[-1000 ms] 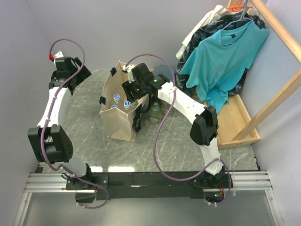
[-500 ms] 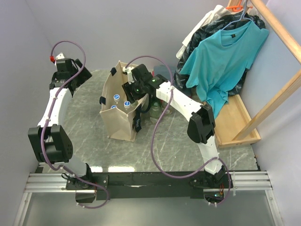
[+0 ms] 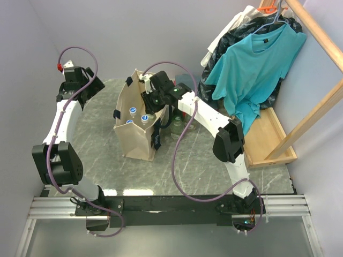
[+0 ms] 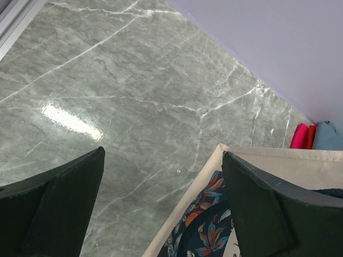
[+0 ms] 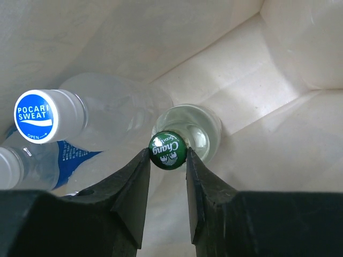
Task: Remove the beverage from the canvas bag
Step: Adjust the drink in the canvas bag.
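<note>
Right wrist view: got right gripper (image 5: 167, 156) clamped on green-capped bottle (image 5: 199, 126) in canvas bag (image 5: 257, 96), Pocari bottle (image 5: 38, 115) just beside, walls tight. Got left gripper (image 4: 162, 156) gaping outside bag's corner.

From above, its own wrist (image 3: 161, 88) hides the right pincer (image 5: 168, 160) inside the canvas bag (image 3: 136, 142), whose walls conceal the white-capped bottles (image 3: 144, 117) below their caps. Inside the bag, the green-capped bottle (image 5: 203, 126) shows only cap and shoulder; a blue-labelled bottle (image 5: 32, 166) is cut off left. Beyond the bag, pink and blue items (image 4: 313, 136) are unidentifiable.
</note>
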You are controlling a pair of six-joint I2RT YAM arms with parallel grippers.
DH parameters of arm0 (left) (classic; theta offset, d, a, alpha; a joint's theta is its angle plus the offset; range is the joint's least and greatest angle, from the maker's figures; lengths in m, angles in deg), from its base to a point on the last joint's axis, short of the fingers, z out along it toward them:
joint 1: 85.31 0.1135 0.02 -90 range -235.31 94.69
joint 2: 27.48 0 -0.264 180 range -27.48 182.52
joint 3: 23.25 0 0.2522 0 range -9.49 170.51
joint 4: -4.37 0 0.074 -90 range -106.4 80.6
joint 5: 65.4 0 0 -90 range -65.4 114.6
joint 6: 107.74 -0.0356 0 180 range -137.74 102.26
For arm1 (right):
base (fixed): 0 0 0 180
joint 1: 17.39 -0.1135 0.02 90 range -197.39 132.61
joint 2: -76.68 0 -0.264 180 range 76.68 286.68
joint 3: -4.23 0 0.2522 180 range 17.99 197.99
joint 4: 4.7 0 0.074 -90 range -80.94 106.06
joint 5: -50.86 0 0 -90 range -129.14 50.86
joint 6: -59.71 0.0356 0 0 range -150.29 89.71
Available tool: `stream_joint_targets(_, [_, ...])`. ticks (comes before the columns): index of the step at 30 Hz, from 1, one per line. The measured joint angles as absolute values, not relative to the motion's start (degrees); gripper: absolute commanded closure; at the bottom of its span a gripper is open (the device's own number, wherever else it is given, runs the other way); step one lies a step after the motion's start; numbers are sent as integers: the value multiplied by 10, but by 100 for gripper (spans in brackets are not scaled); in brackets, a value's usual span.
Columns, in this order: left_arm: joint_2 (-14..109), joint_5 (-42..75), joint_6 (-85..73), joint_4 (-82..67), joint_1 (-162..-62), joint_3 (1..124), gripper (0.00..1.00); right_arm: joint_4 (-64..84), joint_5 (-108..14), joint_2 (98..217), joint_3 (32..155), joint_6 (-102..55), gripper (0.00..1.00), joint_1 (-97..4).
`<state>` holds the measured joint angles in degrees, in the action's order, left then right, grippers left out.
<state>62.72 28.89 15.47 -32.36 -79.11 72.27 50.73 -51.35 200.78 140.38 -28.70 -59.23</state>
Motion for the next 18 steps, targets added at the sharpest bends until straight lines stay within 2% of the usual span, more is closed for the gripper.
stream_joint_targets(18, [624,287,155,-319,-791,713,4,470,-503,1995,1375,-287,100,-592])
